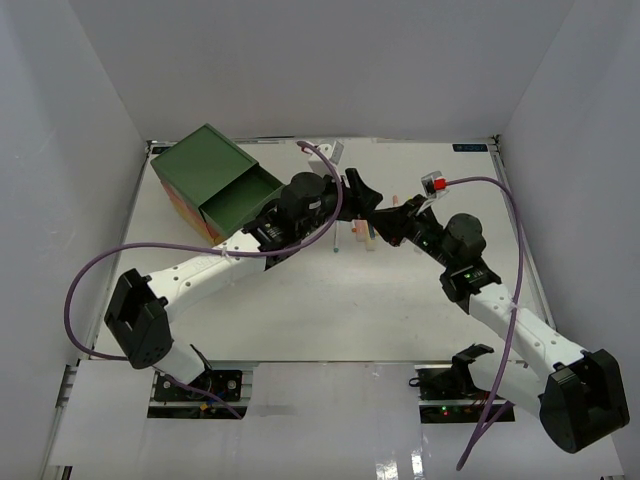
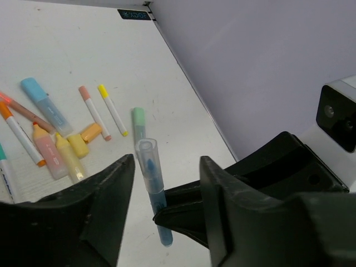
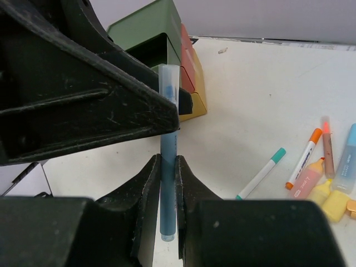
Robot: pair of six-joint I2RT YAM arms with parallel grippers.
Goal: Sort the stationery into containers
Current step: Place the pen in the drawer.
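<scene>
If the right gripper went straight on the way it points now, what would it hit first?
The left gripper, probably: one of its black fingers crosses just ahead of the right gripper, by the top of the blue pen it grips. Depth is unclear, but nothing looks nearer.

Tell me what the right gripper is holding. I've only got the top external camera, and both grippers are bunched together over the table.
Observer: The right gripper is shut on a slim blue pen with a clear cap, held upright, cap end up.
Operator: Does the left gripper have it too?
Observer: Not by the look of it. In the left wrist view the left gripper has its jaws on either side of the pen, with a clear gap on one side.
Operator: What is left to sort?
Observer: Several pieces lie loose on the white table, among them a pastel blue highlighter.
</scene>
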